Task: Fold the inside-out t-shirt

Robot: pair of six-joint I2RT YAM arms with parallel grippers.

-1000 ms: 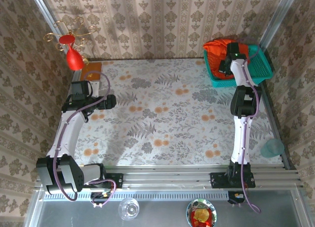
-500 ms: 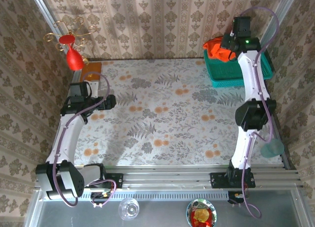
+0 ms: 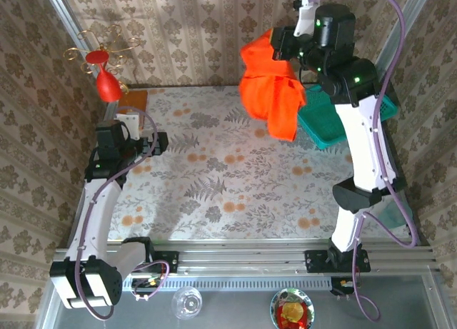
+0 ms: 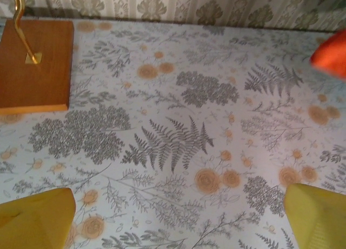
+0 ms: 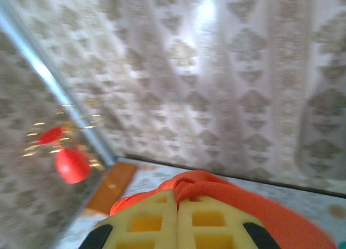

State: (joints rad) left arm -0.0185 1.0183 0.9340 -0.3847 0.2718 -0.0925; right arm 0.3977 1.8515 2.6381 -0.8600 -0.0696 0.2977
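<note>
Right end effector (image 5: 177,199) clamped t-shirt (image 3: 270,93) aloft, 1 o'clock | left end effector (image 3: 160,143) stood wide open, empty | folding not begun.

The t-shirt (image 3: 270,93) is showing a plain bright orange-red, with no print. The tabletop (image 3: 235,193) is wearing a pale ground patterned with grey ferns and leaves and small orange flowers. The walls (image 3: 200,29) are carrying beige wallpaper with a repeating damask motif. The basket (image 3: 321,129) is showing teal. The ornament (image 3: 108,86) is gleaming glossy red on gold wire, and the board (image 4: 32,65) is looking orange-brown. The fingers (image 4: 38,219) of my left end effector (image 4: 178,219) and of my right end effector (image 5: 177,203) are showing yellow. My arms (image 3: 368,150) are showing white with black joints.
</note>
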